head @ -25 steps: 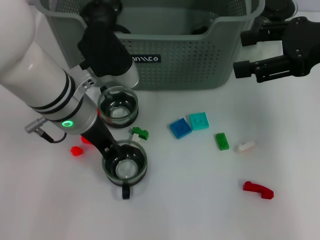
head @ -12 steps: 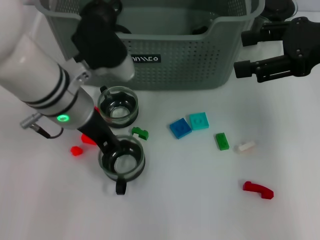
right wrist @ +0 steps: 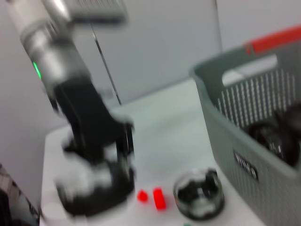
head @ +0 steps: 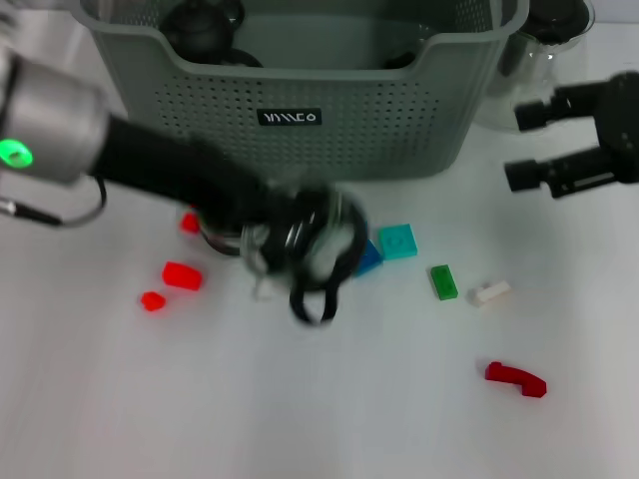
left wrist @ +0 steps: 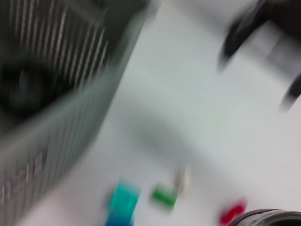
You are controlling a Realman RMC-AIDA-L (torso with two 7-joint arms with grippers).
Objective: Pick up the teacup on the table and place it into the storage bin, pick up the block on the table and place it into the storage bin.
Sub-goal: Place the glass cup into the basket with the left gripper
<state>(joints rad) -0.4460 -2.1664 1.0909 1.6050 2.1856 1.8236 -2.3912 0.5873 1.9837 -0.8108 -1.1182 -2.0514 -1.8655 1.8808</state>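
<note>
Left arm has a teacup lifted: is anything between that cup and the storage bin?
Only the bin's own front wall. The left gripper carries the teacup in front of the storage bin, below its rim, so it must rise over that wall. A second teacup sits on the table near the wall. The right gripper hangs off to the bin's right.

Left gripper (head: pixel 300 244) blurred, raised mid-table; right gripper (head: pixel 534 145) spread wide, idle.
</note>
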